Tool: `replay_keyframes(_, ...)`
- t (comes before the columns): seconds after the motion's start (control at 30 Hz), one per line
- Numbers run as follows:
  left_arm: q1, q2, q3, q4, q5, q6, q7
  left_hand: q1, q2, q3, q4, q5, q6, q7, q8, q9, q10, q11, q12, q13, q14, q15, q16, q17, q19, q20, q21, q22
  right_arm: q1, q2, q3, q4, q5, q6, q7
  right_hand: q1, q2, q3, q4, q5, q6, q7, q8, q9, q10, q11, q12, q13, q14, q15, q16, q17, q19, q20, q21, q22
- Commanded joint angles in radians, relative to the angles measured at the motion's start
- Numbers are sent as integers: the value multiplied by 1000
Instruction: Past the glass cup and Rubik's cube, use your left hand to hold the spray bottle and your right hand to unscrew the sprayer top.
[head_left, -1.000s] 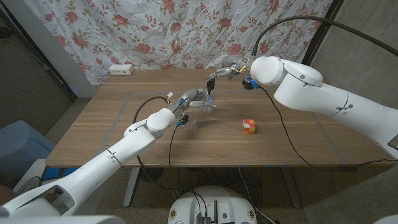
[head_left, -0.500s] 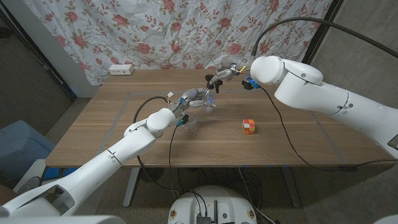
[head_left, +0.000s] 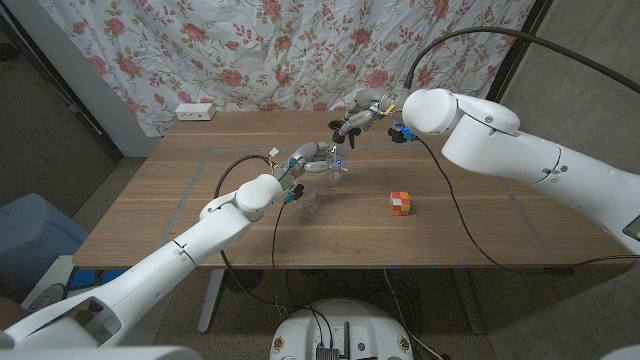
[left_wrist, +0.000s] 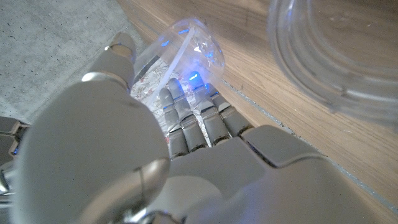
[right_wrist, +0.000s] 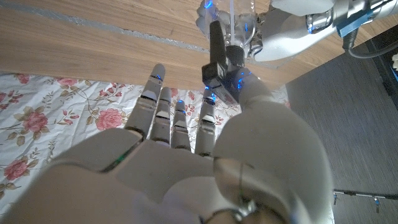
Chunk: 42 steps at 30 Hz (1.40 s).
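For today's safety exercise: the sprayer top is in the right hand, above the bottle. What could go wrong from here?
1. The right hand holds the black sprayer top by thumb and finger, so it may slip.
2. The clear spray bottle could tip in the left hand.
3. The glass cup stands near the left arm and may get knocked.

Right hand (right_wrist: 186, 149) seen from behind, fingers (right_wrist: 160, 102) extended. Black sprayer top (right_wrist: 219, 62) pinched between thumb and a finger, a clear dip tube running from it toward the spray bottle (right_wrist: 230, 22). Left hand (right_wrist: 286, 28) wraps the clear bottle. Wooden table (right_wrist: 74, 43) behind. Floral curtain (right_wrist: 56, 118) beside the fingers.
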Motion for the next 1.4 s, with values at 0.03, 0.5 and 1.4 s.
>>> replay_keyframes(0.03, -4, -4, 5, 5, 0, -6, -6, -129, 175, 27, 16, -3, 60, 5, 74, 5, 25, -17, 7, 2, 9, -126, -5, 5, 8, -40, 6, 6, -22, 0, 10, -6, -11, 8, -26, 33, -4, 13, 1, 9, 32, -26, 14, 5, 11, -17, 10, 1, 13, -8, 9, 4, 6, -16, 3, 1)
replay_keyframes(0.5, -10, -7, 10, 9, 2, -5, -12, -130, 175, 28, 13, -4, 61, 7, 74, 4, 23, -18, 5, 3, 10, -127, -5, 6, 9, -40, 6, 6, -35, -7, 27, -10, -4, 20, -27, 66, -5, 12, 9, 13, 75, -72, 19, 2, 19, -37, 10, 1, 13, -25, 15, 12, -3, -32, -3, 1)
replay_keyframes(1.4, -12, -9, 10, 9, 4, -3, -9, -129, 175, 30, 10, -5, 63, 8, 76, 4, 26, -17, 4, 6, 9, -127, -4, 11, 10, -39, 7, 6, -12, -38, 49, 4, 2, 83, 59, -70, -82, -89, 65, -44, -54, -46, -46, -7, -46, 20, -6, 3, -52, 11, -20, 8, -61, 22, -10, 1)
